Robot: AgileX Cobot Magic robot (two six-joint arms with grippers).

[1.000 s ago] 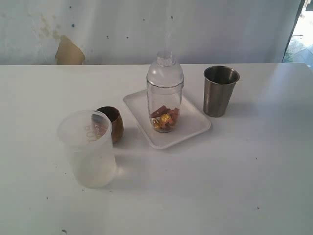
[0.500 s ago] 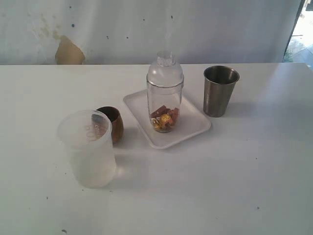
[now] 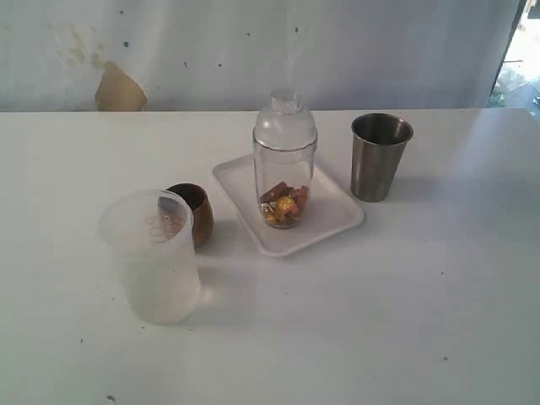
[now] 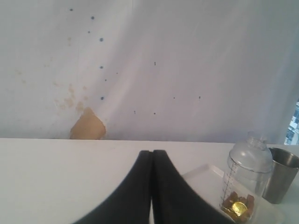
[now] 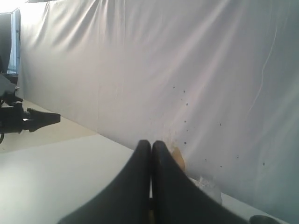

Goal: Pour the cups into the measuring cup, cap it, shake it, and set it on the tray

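On the white table (image 3: 405, 321): one flat white rectangular tray (image 3: 333, 221), centre. One clear, straight-sided cylindrical measuring cup (image 3: 284, 181) stands upright on it, one domed translucent cap (image 3: 285, 122) fitted, brown and gold pieces at its bottom. One tapered brushed-steel tumbler (image 3: 379, 159), right of the tray. One small round brown wooden cup (image 3: 196, 211), left of the tray. One frosted translucent beaker (image 3: 152, 257), just nearer. One black left gripper (image 4: 152, 154) and one black right gripper (image 5: 151, 144), each pressed together, empty.

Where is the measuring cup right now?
In the exterior view the measuring cup stands capped on the white tray, centrally, between the wooden cup to the left and the steel tumbler to the right.
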